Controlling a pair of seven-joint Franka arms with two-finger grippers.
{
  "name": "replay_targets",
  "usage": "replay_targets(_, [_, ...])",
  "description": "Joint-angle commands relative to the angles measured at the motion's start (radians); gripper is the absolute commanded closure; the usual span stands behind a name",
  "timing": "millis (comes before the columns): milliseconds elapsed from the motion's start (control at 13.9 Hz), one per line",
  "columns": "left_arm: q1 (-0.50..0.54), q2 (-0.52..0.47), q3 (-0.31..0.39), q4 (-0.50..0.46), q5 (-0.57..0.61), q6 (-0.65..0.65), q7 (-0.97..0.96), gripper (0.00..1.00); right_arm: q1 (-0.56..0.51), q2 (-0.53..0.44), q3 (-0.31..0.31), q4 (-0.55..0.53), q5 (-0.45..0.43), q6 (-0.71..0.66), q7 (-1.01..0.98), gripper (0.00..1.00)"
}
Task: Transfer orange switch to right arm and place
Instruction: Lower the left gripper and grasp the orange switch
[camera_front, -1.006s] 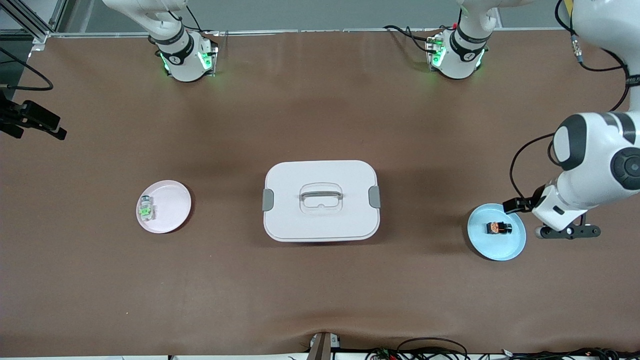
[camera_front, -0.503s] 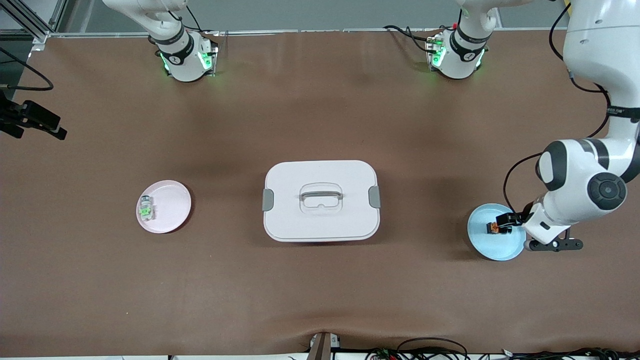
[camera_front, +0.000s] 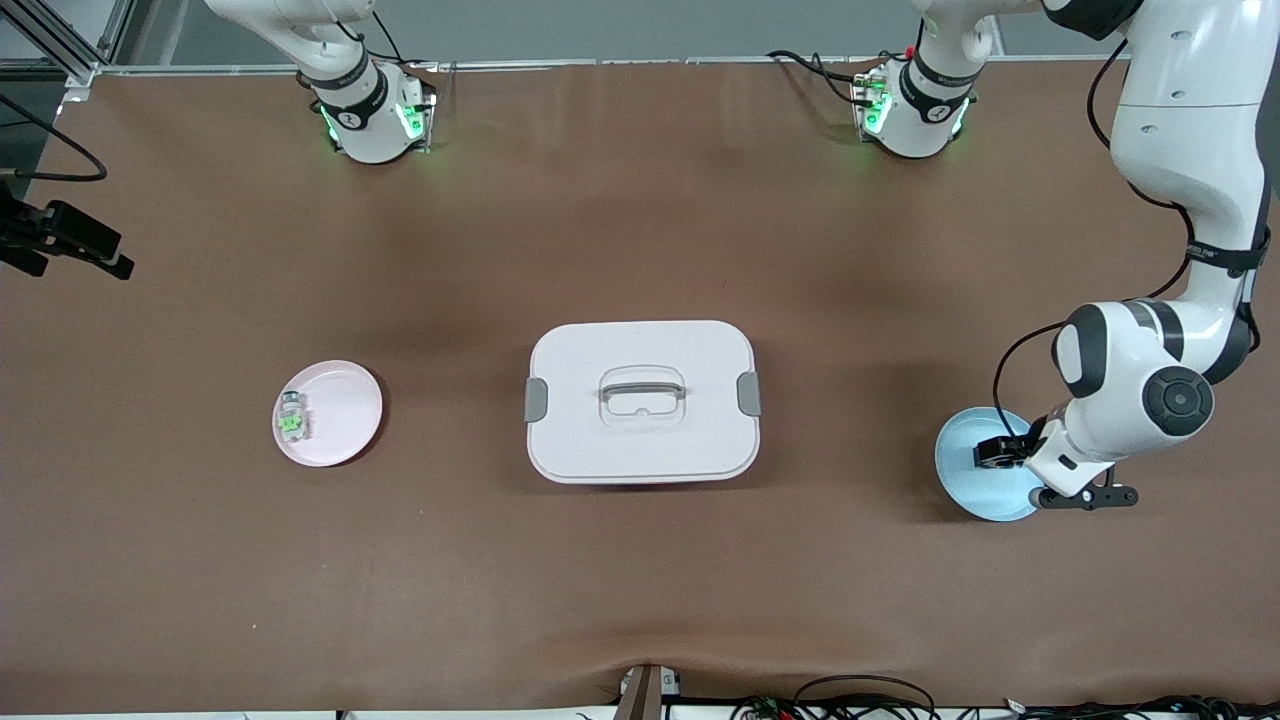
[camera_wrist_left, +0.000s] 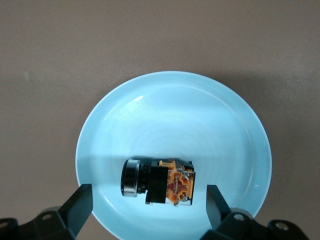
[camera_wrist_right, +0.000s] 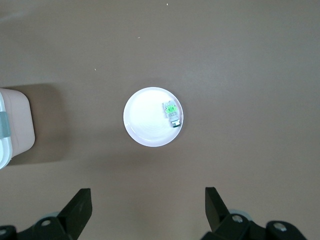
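From the front camera I saw the left gripper (camera_front: 1003, 452) low over the blue plate (camera_front: 962, 470) at the left arm's end of the table, its black fingers and wrist covering most of the orange switch there. The white lidded box (camera_front: 642, 401) sat mid-table, and the pink plate (camera_front: 331, 413) with the green switch (camera_front: 291, 416) on it lay toward the right arm's end. The right arm's base showed at the top of this view, and its gripper at the left edge.

On the left wrist feed the orange switch (camera_wrist_left: 159, 181) lay on its side on the blue plate (camera_wrist_left: 172, 115), between the left gripper's two fingers (camera_wrist_left: 79, 203). They stood wide apart, one on each side of the switch and not touching it, so nothing was gripped.

On the right wrist feed the right gripper (camera_wrist_right: 147, 205) hung high above the pink plate (camera_wrist_right: 145, 122) and the green switch (camera_wrist_right: 172, 113), fingers spread wide and holding nothing, with a corner of the box (camera_wrist_right: 14, 125) at the edge. That arm was waiting.
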Motion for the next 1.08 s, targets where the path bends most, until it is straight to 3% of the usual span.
replay_targets(0, [0.003,0.033,-0.007,0.012,0.015,0.049,0.011,0.0,0.01,-0.023,0.0,-0.02,-0.006,0.0,0.003,0.0])
replay_targets(359, [0.006,0.062,-0.005,0.009,0.013,0.051,0.01,0.0,0.011,-0.023,0.0,-0.019,-0.006,-0.002,0.003,0.0])
replay_targets(503, [0.009,0.068,-0.005,0.007,0.013,0.051,0.01,0.12,0.013,-0.023,0.0,-0.019,-0.006,0.0,0.002,0.0])
replay_targets(646, [0.008,0.07,-0.007,0.006,0.013,0.051,0.01,0.3,0.011,-0.023,0.0,-0.019,-0.006,0.0,0.002,0.0])
replay_targets(862, [0.003,0.059,-0.007,0.007,0.013,0.04,0.006,0.99,0.011,-0.023,0.0,-0.019,-0.006,0.0,0.002,0.0])
replay_targets(1006, [0.002,0.033,-0.008,0.011,0.013,0.039,-0.004,1.0,0.008,-0.023,0.0,-0.02,-0.006,-0.002,0.002,0.0])
